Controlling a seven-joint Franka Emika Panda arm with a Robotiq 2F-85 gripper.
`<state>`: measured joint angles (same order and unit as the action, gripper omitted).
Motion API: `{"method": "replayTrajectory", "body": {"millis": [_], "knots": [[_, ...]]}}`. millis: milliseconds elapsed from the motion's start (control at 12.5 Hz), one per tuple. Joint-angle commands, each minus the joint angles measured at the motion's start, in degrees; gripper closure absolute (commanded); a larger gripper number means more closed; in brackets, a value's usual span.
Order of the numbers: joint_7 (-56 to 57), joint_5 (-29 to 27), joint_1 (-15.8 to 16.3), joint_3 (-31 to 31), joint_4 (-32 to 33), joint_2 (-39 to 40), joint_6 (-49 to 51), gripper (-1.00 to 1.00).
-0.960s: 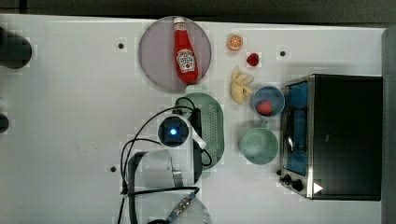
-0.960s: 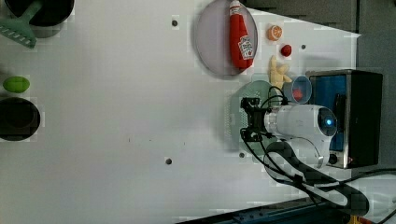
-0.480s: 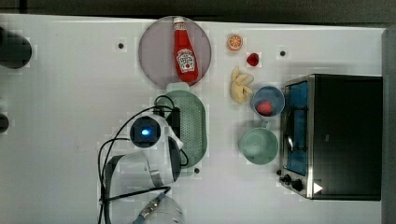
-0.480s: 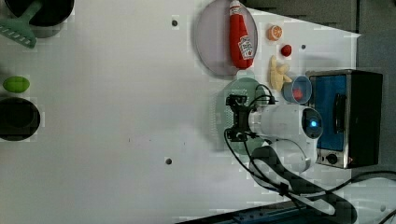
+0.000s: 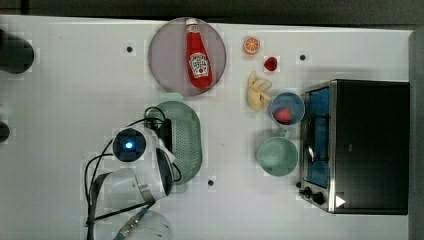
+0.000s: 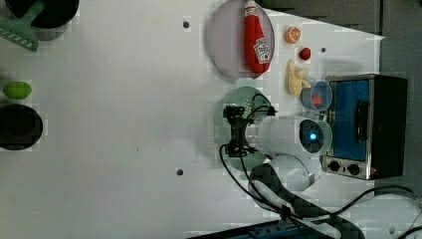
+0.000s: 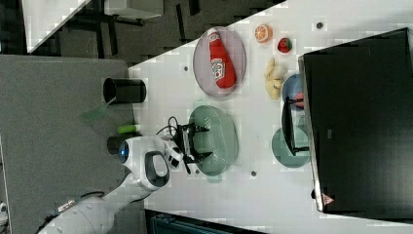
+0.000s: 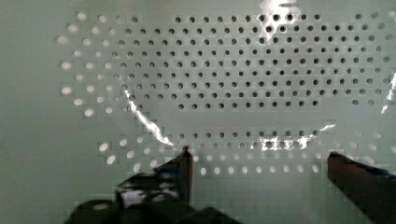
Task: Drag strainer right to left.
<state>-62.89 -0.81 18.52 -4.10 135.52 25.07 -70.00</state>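
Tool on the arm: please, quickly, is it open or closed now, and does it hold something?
Tool: open, fingers spread wide inside the strainer, clamped on nothing.

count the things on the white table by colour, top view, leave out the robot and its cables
mint green: 2, strainer, cup
red: 3, ketchup bottle, two small red fruits
grey-lilac: 1, plate
orange: 1, orange slice
pale yellow: 1, banana bunch
blue: 1, bowl
black and steel: 1, toaster oven
black: 2, pots
total: 12
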Motion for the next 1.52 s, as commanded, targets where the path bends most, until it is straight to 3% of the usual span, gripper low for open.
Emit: {"method": "replayTrajectory", "body": {"millis": [80,640,1120,1520], "knots": [[-2.84,-2.13,3.35,0.3,-4.5,1.87,2.41,-1.0],[-2.93,-8.94,10.17,0.0,-14.92,6.84,8.94,-1.0],[-4.14,-14.51,13.84,-0.01,-20.44,10.33,9.07,-1.0],[-10.14,-14.79,16.91,0.0,-23.82,12.51,9.04,-1.0]]}}
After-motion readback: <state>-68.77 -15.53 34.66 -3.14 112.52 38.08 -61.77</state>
